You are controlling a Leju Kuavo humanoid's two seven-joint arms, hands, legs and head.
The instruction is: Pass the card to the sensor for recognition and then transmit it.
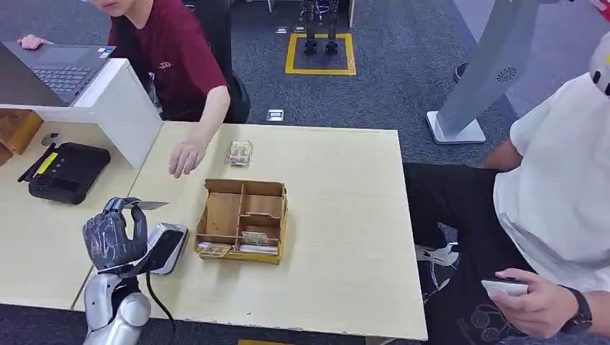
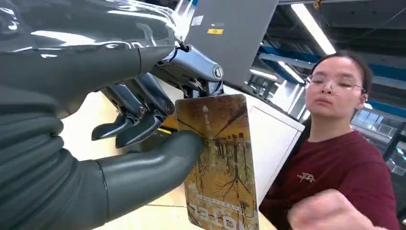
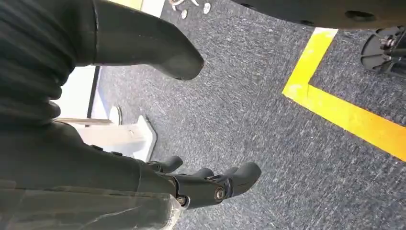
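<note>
- While the left hand (image 1: 114, 237) pinches the card (image 1: 149, 205) between thumb and fingers, the card sticks out flat above the sensor (image 1: 165, 247) — a small rounded white unit with a dark face and a black cable, lying on the pale wood-grain surface (image 1: 338, 237).
- The left wrist view brings out the card's face (image 2: 221, 163): glossy, rectangular with rounded corners, printed in yellow-brown with dark branching lines; the thick grey thumb (image 2: 158, 160) presses on it, darker fingers (image 2: 139, 120) behind.
- The head view shows the card merely as a thin edge.
- The right hand (image 3: 191, 184) hangs over speckled grey carpet (image 3: 268, 96) crossed by a yellow stripe (image 3: 344, 115); it holds nothing, fingers loosely bent and apart.
- A shallow wooden tray (image 1: 244, 219) with compartments sits just beside the sensor, holding small packets.
- A person in a dark red shirt (image 1: 173, 50) reaches a hand (image 1: 185, 157) over the surface.
- A second person in white (image 1: 561, 194) holds a small white device with a black top.
- A black terminal (image 1: 66, 172) lies on the neighbouring surface.
</note>
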